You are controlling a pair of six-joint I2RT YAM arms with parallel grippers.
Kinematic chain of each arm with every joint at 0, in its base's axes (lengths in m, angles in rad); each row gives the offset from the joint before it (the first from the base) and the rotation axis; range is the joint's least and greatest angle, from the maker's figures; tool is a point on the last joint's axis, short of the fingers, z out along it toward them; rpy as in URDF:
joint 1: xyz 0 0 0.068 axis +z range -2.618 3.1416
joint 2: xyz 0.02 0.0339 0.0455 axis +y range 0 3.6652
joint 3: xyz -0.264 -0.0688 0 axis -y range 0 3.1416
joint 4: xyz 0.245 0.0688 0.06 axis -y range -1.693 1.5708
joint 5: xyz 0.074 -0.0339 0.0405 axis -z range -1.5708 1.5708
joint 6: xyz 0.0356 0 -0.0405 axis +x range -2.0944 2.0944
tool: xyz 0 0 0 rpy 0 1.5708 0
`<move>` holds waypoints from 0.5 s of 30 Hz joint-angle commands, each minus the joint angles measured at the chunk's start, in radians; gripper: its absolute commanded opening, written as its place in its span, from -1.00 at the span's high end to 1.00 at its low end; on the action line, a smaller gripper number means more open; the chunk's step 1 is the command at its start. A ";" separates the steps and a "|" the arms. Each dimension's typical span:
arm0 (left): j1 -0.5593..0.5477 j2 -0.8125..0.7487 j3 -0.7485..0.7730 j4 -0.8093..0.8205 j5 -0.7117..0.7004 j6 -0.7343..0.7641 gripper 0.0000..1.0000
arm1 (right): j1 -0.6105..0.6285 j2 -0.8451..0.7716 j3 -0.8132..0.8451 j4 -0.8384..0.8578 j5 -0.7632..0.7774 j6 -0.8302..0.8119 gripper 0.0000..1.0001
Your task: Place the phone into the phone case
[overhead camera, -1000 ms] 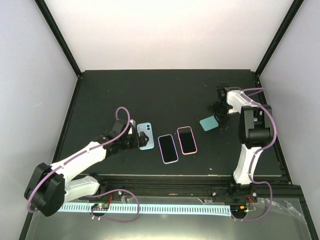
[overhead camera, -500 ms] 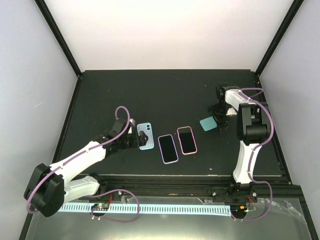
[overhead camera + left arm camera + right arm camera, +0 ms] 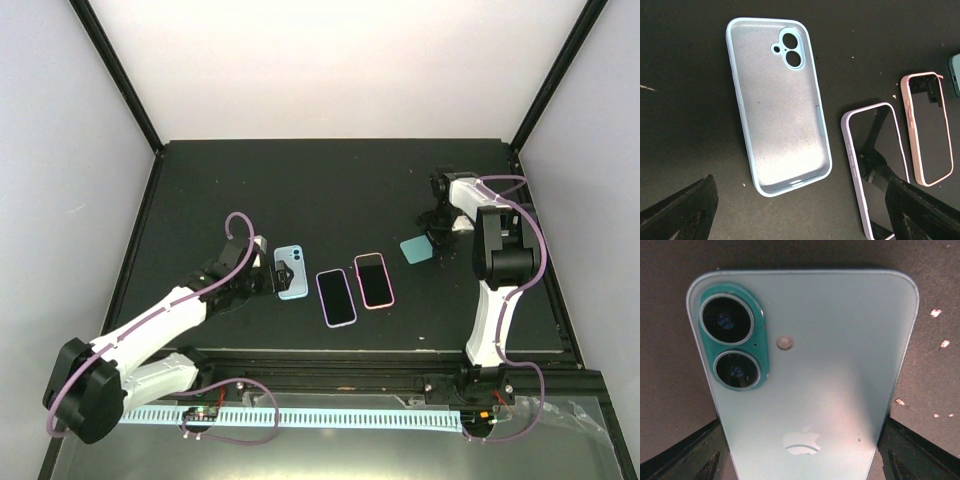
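Phone case, pale blue and empty, is laid open side up on the black table, left of centre, with its grey lining and twin camera cut-out shown at the far end. Just to its left the left gripper is held with jaws spread wide, nothing between them. Lilac-rimmed case and pink-rimmed case, both glossy and dark-faced, are set side by side to the right. Further right, the mint-green phone, shown from its back with two stacked lenses, lies between the closing jaws of the right gripper.
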 commanded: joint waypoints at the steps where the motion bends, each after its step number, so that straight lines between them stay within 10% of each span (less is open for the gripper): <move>1: 0.003 -0.016 0.012 0.011 0.002 0.010 -0.87 | 0.021 0.038 -0.023 0.044 -0.006 -0.015 -0.60; 15: 0.003 -0.111 -0.030 -0.025 0.002 -0.008 -0.86 | 0.065 -0.104 -0.211 0.169 0.000 -0.139 -0.46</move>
